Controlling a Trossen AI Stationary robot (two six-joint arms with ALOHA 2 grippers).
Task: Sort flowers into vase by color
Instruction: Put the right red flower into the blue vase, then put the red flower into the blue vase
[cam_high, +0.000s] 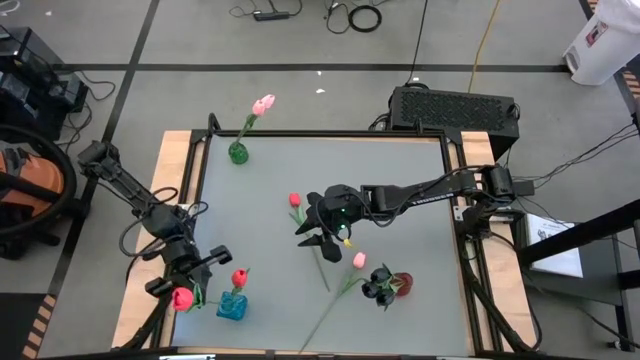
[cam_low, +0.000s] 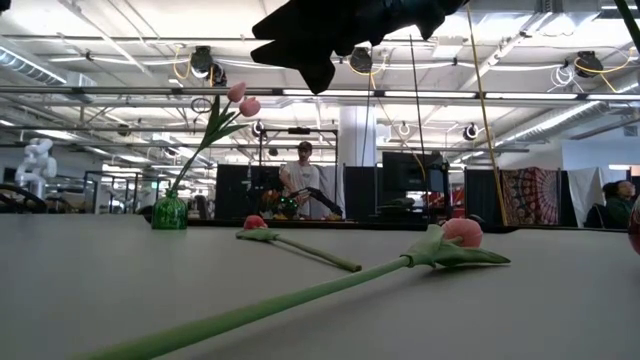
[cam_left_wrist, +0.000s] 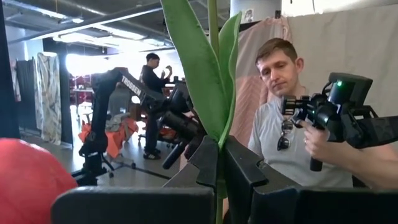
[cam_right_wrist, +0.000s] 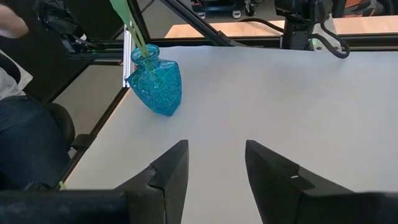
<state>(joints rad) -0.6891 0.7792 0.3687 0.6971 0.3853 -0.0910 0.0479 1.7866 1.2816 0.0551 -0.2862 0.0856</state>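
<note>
My left gripper (cam_high: 195, 285), at the table's near left corner, is shut on a flower's green stem (cam_left_wrist: 219, 163). Its long leaves (cam_left_wrist: 199, 68) rise above the fingers, and a red head (cam_high: 182, 297) shows beside the gripper. The blue vase (cam_high: 232, 306) next to it holds a red tulip (cam_high: 239, 277). My right gripper (cam_high: 325, 218) hangs open above the table's middle, with nothing between its fingers (cam_right_wrist: 214, 168). A red flower (cam_high: 295, 201) and a pink flower (cam_high: 358, 260) lie flat on the table. A green vase (cam_high: 238, 153) at the far left holds pink tulips (cam_high: 263, 103). My left gripper pinches the flower's stem (cam_left_wrist: 219, 171) between its two fingers, just below where the leaves branch off. The stem runs across the fingers and stands upright. The flower is lifted clear of the table. I cannot tell whether the red head beside the gripper belongs to this stem.
A red vase (cam_high: 385, 287) with dark heads stands near the front, right of the middle. The pink flower's long stem (cam_low: 250, 315) runs toward the near edge. A person (cam_left_wrist: 292, 124) with a hand-held device sits beyond the table's near edge.
</note>
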